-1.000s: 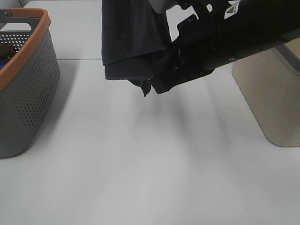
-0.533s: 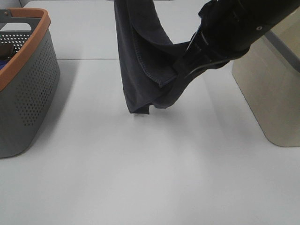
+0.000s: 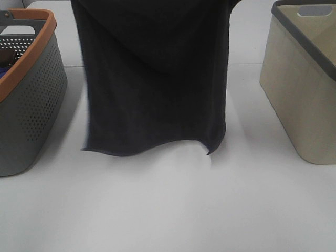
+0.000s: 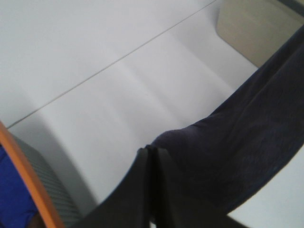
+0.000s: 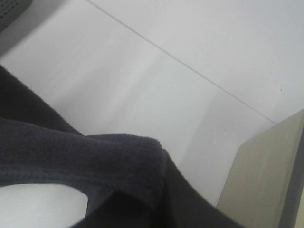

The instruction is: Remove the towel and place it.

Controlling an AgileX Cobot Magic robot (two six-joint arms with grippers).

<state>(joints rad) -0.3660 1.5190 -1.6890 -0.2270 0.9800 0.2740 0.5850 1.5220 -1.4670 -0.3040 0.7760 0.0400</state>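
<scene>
Okay, so the towel [image 3: 152, 89] is off wherever it was and hanging in the air as one wide flat sheet, stretched out between the two arms. It's over the middle of the white table [image 3: 168, 210], with its wavy bottom hem right down at the surface. I can't tell if it actually touches. The left gripper [image 4: 152, 190] has its fingers pressed together on an upper corner of the cloth. On the other side the cloth is bunched over the tip of the right gripper [image 5: 175, 209], with its fingers pressed together too. The grey basket with the orange rim [image 3: 31, 105] is off to one side and the beige bin [image 3: 302, 94] to the other. I'd say the removing is done, and lowering it and letting go is what's left.
</scene>
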